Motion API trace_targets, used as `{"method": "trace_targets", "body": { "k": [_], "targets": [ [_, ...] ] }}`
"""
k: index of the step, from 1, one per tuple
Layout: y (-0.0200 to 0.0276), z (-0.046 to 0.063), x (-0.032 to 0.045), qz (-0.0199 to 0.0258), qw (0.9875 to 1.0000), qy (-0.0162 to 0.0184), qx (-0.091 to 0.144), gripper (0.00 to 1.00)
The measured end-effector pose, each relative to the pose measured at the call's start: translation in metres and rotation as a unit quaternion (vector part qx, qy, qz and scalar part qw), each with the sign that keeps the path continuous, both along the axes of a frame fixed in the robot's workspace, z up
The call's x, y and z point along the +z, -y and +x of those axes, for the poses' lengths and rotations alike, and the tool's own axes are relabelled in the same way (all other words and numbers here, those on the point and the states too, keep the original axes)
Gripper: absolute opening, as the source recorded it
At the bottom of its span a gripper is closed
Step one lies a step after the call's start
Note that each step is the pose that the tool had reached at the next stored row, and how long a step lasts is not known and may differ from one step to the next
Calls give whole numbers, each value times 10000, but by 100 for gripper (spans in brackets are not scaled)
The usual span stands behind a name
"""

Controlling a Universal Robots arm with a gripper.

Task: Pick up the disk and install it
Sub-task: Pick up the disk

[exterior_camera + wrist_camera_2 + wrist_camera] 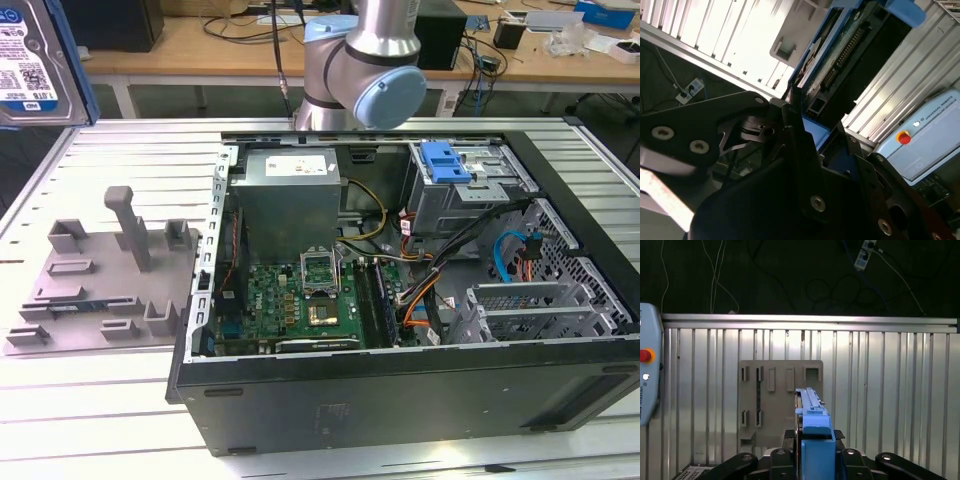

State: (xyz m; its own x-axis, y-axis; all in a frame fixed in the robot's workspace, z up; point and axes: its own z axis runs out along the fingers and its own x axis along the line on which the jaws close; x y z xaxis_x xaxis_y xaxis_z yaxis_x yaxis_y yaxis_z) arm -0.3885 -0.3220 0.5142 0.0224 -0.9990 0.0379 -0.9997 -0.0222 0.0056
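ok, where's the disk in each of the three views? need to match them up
Exterior view: silver-grey, blue-framed rectangular disk at the exterior view's upper left, label showing.
First wrist view: disk edge-on in the claw, in front of the grey slotted plastic plate.
Second wrist view: disk's circuit-board side, extending away from the claw.
Shared landmark: ribbed silver metal table.

Disk (30,50): I record silver-grey, with a white-and-blue label (28,88) and a blue frame (78,70). My gripper (815,439): black, silver screw heads. My arm (385,40): silver, light-blue caps. Table (100,430): silver, ribbed in parallel slats. Fixture (110,280): plain grey. Case (400,405): black outside, grey metal within. Board (300,300): green. Bracket (445,160), at one o'clock from the board: bright blue. Cables (415,297): orange, yellow, black, blue. Pendant (920,145): pale blue-grey, red button (903,137).
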Motion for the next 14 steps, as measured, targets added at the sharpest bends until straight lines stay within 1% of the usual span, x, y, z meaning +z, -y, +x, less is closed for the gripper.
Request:
{"method": "trace_targets", "body": {
  "k": [2,3,9,11,13,14],
  "targets": [
    [30,34,1,13,10000,-1,1,37],
    [56,68,1,23,10000,0,1,37],
    [136,241,2,40,10000,-1,1,37],
    [169,312,2,48,10000,0,0,37],
    [225,429,2,58,10000,0,0,37],
    [245,475,2,61,10000,0,0,37]
  ]
}}
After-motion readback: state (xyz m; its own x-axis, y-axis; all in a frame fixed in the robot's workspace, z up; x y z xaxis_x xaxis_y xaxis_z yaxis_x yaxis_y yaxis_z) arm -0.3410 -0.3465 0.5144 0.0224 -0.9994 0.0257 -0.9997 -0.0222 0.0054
